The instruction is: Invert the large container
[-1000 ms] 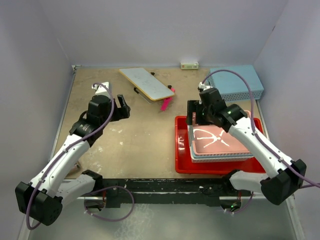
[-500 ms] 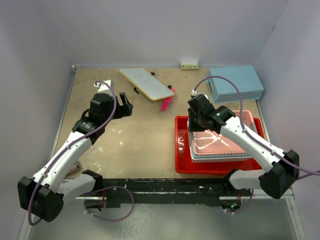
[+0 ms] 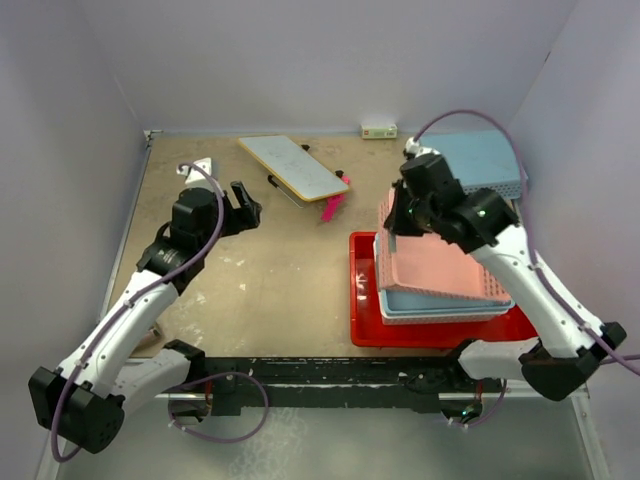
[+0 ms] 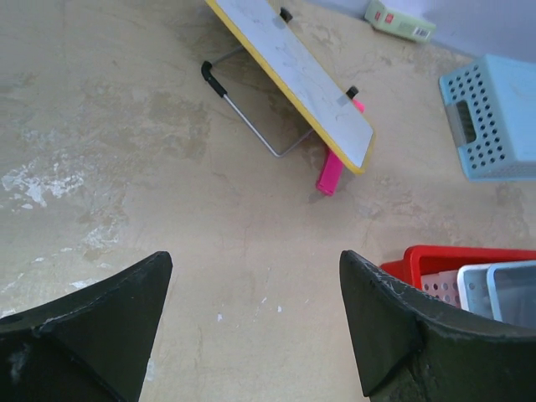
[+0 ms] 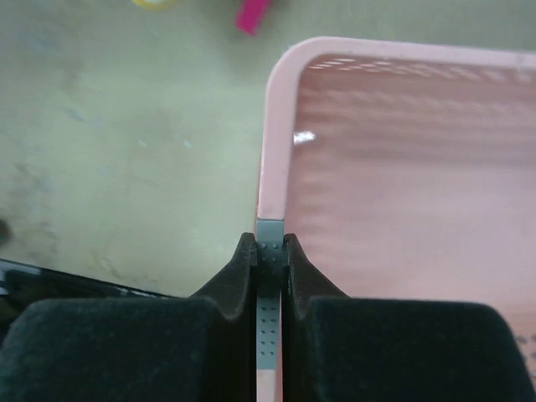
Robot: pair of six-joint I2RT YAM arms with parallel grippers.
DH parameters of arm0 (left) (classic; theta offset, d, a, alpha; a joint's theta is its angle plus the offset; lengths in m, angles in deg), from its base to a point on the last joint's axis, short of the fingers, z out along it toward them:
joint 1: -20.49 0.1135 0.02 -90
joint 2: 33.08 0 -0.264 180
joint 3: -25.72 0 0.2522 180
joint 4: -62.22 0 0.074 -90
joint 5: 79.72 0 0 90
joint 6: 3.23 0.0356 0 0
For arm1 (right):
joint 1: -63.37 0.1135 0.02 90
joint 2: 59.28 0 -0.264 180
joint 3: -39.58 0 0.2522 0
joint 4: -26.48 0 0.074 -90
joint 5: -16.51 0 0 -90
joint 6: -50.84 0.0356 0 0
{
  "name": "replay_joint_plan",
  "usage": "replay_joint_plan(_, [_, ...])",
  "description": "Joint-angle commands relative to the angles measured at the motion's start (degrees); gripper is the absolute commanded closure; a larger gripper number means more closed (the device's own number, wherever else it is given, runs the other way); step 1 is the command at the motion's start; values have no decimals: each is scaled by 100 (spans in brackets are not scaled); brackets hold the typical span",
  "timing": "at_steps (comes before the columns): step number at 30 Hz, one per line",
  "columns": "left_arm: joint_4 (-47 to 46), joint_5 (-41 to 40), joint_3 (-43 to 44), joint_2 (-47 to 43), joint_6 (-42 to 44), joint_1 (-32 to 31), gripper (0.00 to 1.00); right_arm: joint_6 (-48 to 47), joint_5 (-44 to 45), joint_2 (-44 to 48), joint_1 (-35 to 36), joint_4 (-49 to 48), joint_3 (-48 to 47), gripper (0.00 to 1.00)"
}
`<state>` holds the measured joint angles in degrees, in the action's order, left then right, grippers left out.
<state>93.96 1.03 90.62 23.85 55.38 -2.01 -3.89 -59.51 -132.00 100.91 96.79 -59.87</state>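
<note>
The large container, a glossy red tray [image 3: 362, 300], lies on the table at the right, and its corner [image 4: 435, 258] shows in the left wrist view. Stacked in it are light-blue baskets [image 3: 440, 306] with a pink perforated basket [image 3: 440, 265] on top. My right gripper [image 3: 396, 214] is shut on the pink basket's far-left rim [image 5: 270, 193], and that end is raised, so the basket tilts. My left gripper [image 3: 246, 208] hangs open over bare table, left of the tray, with nothing between its fingers [image 4: 126, 310].
A yellow-edged whiteboard [image 3: 293, 166] on a wire stand and a pink marker [image 3: 331, 207] lie at the back centre. Another light-blue basket [image 3: 490, 160] sits at the back right. A small white box [image 3: 379, 130] is against the back wall.
My right gripper has shut on the pink basket's rim and lifted that end, tilting the basket. The left arm has shifted only slightly.
</note>
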Motion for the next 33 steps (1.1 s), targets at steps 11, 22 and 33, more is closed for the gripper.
replay_joint_plan(11, [2063,-2285,2306,108,-639,42,21,-636,-2491,-631,33,-1780,-2897,100])
replay_joint_plan(22, [3079,-2157,2952,126,-559,2064,20,-749,-4388,-1759,1412,-2889,-2967,100])
replay_joint_plan(33, [3282,-3196,4645,410,-824,2083,20,717,-5356,-1999,1967,-5356,-1666,100])
